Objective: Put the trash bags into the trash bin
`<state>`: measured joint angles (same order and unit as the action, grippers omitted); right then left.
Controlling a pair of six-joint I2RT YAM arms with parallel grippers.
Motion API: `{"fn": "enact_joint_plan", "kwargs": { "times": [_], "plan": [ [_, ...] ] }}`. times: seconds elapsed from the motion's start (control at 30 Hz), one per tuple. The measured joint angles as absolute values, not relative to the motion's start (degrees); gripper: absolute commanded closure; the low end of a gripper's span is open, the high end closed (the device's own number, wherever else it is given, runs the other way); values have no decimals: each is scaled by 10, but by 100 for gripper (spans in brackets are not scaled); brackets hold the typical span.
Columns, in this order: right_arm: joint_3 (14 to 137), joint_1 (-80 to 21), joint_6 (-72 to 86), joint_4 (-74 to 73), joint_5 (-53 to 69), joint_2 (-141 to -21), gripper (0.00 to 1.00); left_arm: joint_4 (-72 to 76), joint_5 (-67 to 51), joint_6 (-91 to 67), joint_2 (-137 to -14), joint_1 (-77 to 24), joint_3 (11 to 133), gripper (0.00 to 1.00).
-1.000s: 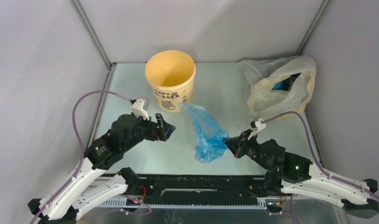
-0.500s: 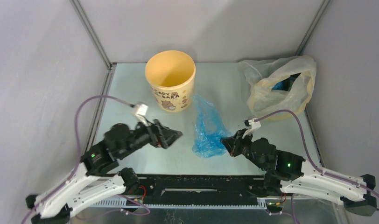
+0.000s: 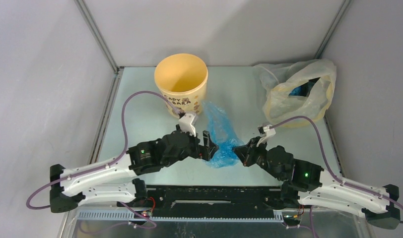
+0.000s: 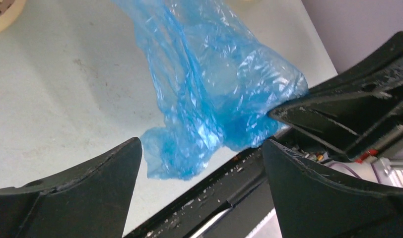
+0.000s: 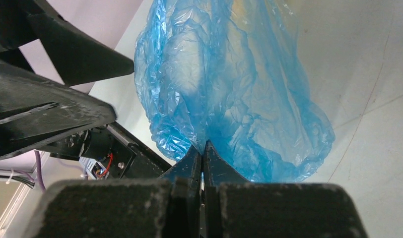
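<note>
The blue trash bag (image 3: 219,135) hangs crumpled from my right gripper in front of the yellow-orange trash bin (image 3: 181,84), its far end close to the bin's base. My right gripper (image 3: 240,150) is shut on the bag's near right edge; in the right wrist view the film (image 5: 229,84) is pinched at the closed tips (image 5: 203,146). My left gripper (image 3: 210,147) stands wide open at the bag's near left side. In the left wrist view its jaws (image 4: 200,148) bracket the bag's lower lobe (image 4: 209,89) without closing on it.
A pale yellowish see-through bag (image 3: 308,84) holding more blue film sits at the back right corner. The black base rail (image 3: 214,193) runs along the near table edge on the near side of both grippers. Grey walls enclose the table on three sides.
My left arm has swung from the left side of the table rightward to the blue bag, still open. The right gripper, still shut on the bag, shifted slightly left and the bag bunched up.
</note>
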<state>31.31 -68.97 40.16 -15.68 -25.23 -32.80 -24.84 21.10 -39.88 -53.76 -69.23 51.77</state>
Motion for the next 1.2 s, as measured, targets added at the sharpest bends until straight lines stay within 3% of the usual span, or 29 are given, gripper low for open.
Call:
{"fn": "enact_joint_plan", "kwargs": {
  "times": [0.07,0.2,0.3,0.53,0.73,1.03,1.2],
  "plan": [
    [313,-690,403,-157,-248,-328,100,-236,219,-394,-553,-692,518,1],
    [313,-690,406,-157,-239,-325,100,-215,222,-389,-588,-683,518,25],
    [313,-690,407,-159,-235,-315,100,-201,211,-392,-603,-653,504,30],
    [329,-690,415,-205,-240,-259,100,-197,208,-391,-579,-549,400,35],
    [360,-690,420,-263,-280,-175,100,-229,212,-390,-450,-456,309,39],
    [362,-690,446,-325,-326,-135,100,-253,216,-388,-405,-432,290,30],
    [370,-690,464,-356,-351,-128,100,-303,256,-385,-405,-410,301,30]
  ]
}}
